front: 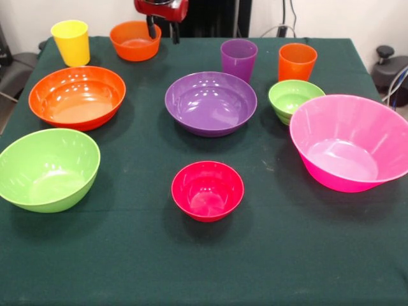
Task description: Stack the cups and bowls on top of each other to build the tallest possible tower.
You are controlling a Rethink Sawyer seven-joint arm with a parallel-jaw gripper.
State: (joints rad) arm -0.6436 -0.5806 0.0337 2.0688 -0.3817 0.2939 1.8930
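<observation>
Small orange bowl (134, 41) upright just beside gripper (162, 29), fingers spread apart, holding nothing

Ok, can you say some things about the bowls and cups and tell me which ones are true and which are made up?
1. The yellow cup stands upright beside the small orange bowl. True.
2. The small red-magenta bowl has another bowl inside it. False: it is empty and stands alone.
3. The purple cup stands just behind the purple bowl. True.
4. The gripper is holding the orange cup. False: it hangs near the small orange bowl and holds nothing.
5. The pink bowl is the smallest bowl. False: it is the biggest.
6. The small green bowl sits next to the pink bowl. True.
</observation>
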